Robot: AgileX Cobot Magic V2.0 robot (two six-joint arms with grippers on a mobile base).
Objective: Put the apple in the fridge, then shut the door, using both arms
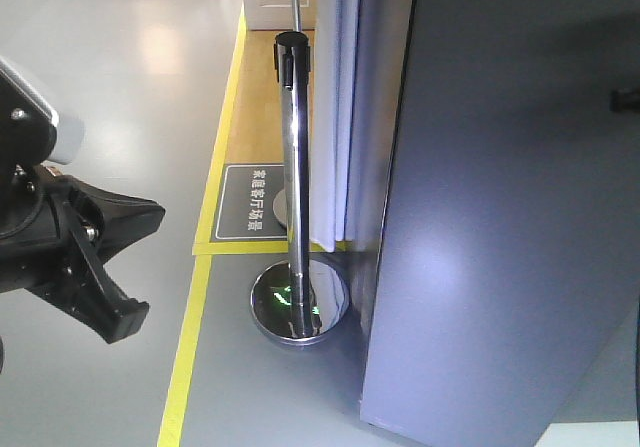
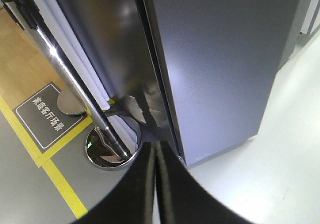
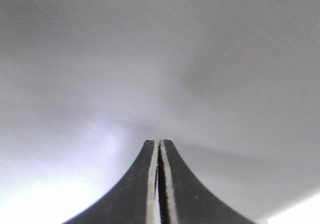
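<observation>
The door (image 1: pixel 500 217) is the largest item: a flat grey panel, stiff, heavy and hinged, with a smooth face that offers nothing to pinch. It is best handled by a flat push against the outer face, far from the hinge side; which edge carries the hinge cannot be told. It appears still partly open, swung out from the fridge (image 2: pixel 115 48), whose dark side wall lies ahead and left of the left gripper (image 2: pixel 156 151).

The right gripper (image 3: pixel 159 144) has its fingertips pressed together, empty, with the grey face directly ahead and very close; contact cannot be confirmed. The left gripper is likewise pressed together and empty, in free air, well away from the door. A chrome stanchion (image 1: pixel 297 167) stands left of it.

The apple is not visible; presumably it is inside.
</observation>
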